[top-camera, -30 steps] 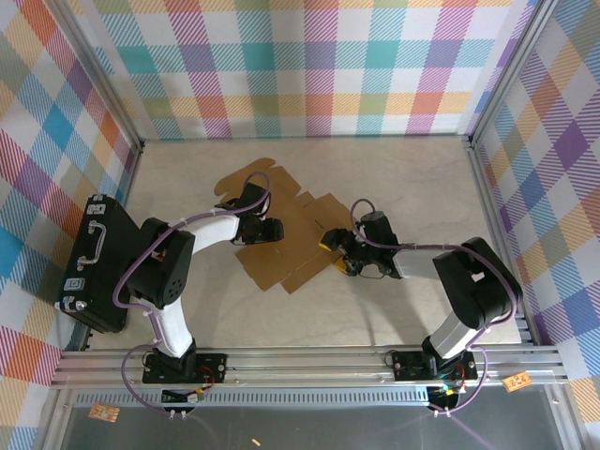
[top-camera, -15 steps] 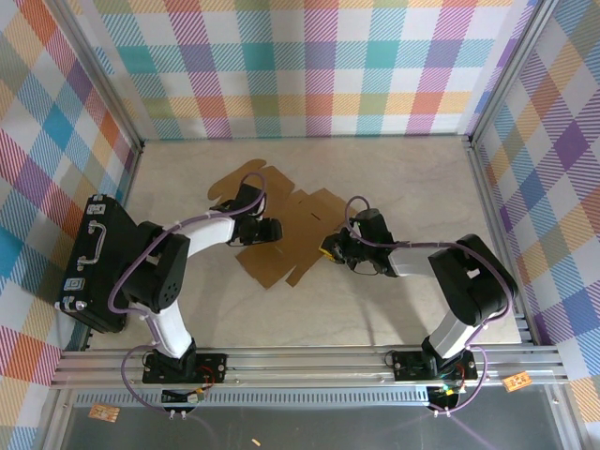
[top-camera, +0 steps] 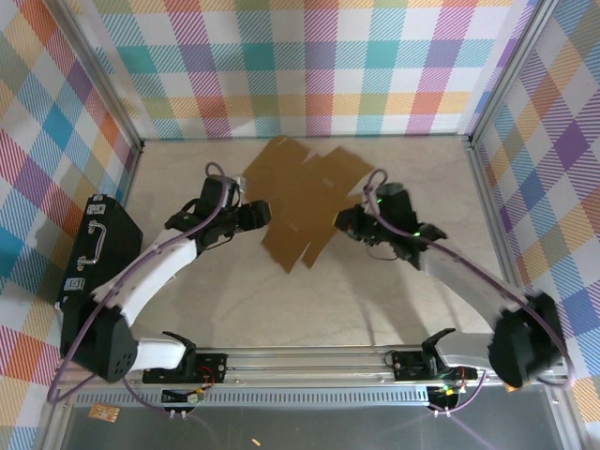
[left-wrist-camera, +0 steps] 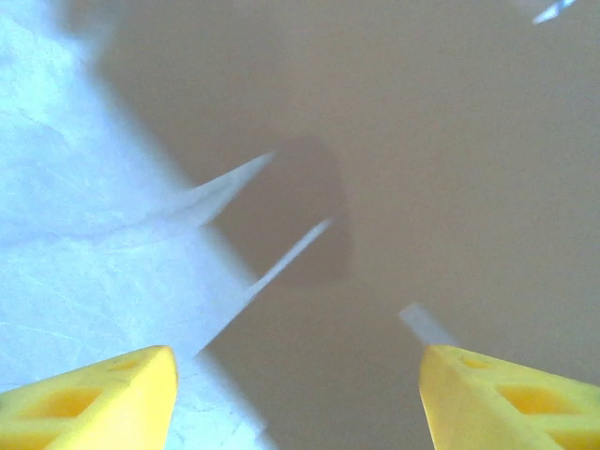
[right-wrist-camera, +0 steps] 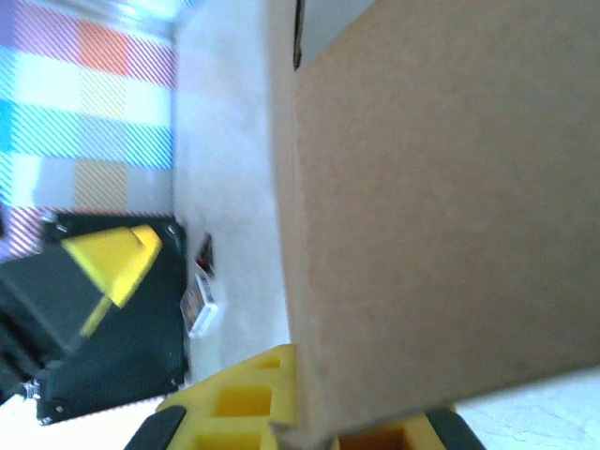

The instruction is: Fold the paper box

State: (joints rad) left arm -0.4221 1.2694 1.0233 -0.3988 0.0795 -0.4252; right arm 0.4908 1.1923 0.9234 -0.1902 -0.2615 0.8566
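The paper box (top-camera: 305, 192) is a flat brown cardboard sheet with flaps, lifted off the table and tilted toward the back wall. My right gripper (top-camera: 349, 221) is shut on its right edge. In the right wrist view the cardboard (right-wrist-camera: 441, 187) runs down between the yellow fingers (right-wrist-camera: 239, 403) of the right gripper (right-wrist-camera: 314, 427). My left gripper (top-camera: 259, 214) is at the sheet's left edge. In the left wrist view this left gripper (left-wrist-camera: 295, 398) is open, its fingers wide apart, and the brown sheet (left-wrist-camera: 422, 169) lies just ahead of them without touching.
A black hard case with a handle (top-camera: 94, 262) lies at the left edge of the table, against the checked wall. The pale table top (top-camera: 309, 300) stretches in front of the sheet. Metal rails (top-camera: 309, 358) run along the near edge.
Both arms have risen and stretched toward the back. The sheet, lying flat on the table before, is now raised and tilted in the right gripper's hold.
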